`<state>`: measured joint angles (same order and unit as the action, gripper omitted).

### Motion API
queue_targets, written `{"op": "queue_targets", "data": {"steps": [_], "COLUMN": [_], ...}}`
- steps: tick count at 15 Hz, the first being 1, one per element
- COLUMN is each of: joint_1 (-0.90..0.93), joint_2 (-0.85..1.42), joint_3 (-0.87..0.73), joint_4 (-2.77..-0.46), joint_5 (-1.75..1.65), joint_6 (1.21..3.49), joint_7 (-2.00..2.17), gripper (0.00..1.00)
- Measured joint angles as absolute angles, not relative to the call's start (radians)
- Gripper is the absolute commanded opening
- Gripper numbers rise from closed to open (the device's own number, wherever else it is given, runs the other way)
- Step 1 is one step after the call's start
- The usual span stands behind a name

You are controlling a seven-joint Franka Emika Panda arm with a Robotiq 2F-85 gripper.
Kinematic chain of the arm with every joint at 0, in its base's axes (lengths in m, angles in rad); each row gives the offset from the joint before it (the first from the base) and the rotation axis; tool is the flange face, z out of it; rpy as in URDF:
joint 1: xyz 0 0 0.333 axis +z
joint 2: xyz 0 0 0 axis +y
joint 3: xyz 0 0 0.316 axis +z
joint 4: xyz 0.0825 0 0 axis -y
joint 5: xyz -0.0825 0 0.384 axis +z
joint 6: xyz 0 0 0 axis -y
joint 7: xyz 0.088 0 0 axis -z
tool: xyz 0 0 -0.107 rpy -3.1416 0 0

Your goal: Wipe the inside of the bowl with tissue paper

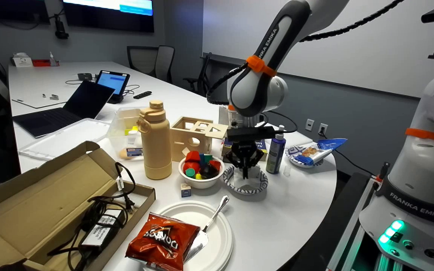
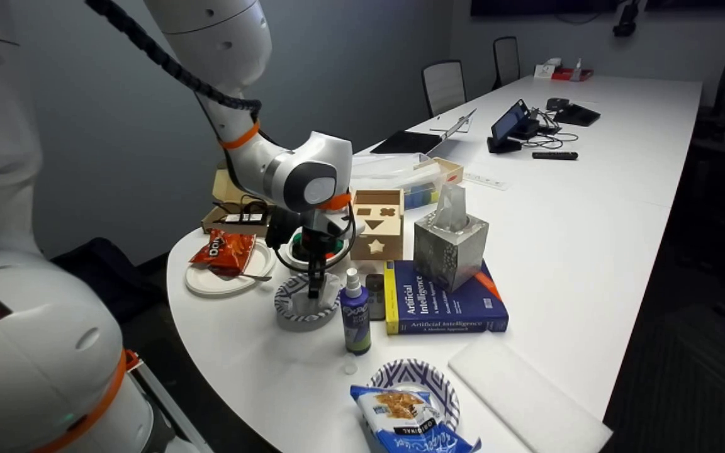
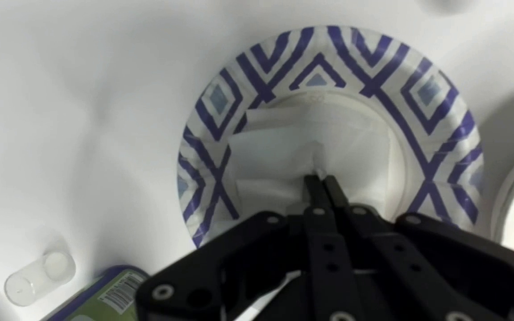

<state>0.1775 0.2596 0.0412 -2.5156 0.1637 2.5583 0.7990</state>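
Pointing down, the gripper (image 3: pixel 322 178) pinches tissue paper (image 3: pixel 268 151) that spreads out inside the purple-patterned paper bowl (image 1: pixel 247 191). Left to right on the tabletop (image 1: pixel 277 218) in an exterior view sit an open cardboard box (image 1: pixel 51 195), a Doritos bag (image 1: pixel 162 241) on a near white plate (image 1: pixel 220 235), and a white bowl (image 1: pixel 202 184) of coloured blocks (image 1: pixel 191 168) just left of the paper bowl. Just right of that stands an Expo spray bottle (image 1: pixel 276 152), then, farther right, a blue pretzel bag (image 1: pixel 317 152).

Both exterior views overlook the table (image 1: pixel 277 218); the wrist view faces the bowl (image 3: pixel 437 133) closely.
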Motion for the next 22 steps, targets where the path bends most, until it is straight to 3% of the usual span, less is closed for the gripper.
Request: {"op": "queue_targets", "data": {"steps": [5, 12, 17, 18, 20, 22], "joint_1": [0.173, 0.165, 0.129, 0.121, 0.108, 0.106], "joint_2": [0.160, -0.098, -0.075, -0.052, 0.000, 0.046], "joint_3": [0.074, 0.095, 0.097, 0.097, 0.095, 0.092], "joint_4": [-2.537, -2.621, -2.704, -2.718, -2.738, -2.742], "joint_5": [0.191, 0.200, 0.162, 0.146, 0.125, 0.112], "joint_6": [2.484, 2.118, 2.148, 2.181, 2.242, 2.290], "joint_7": [0.739, 0.762, 0.838, 0.856, 0.888, 0.908], "gripper": [0.01, 0.01, 0.01, 0.24, 0.33, 0.49]}}
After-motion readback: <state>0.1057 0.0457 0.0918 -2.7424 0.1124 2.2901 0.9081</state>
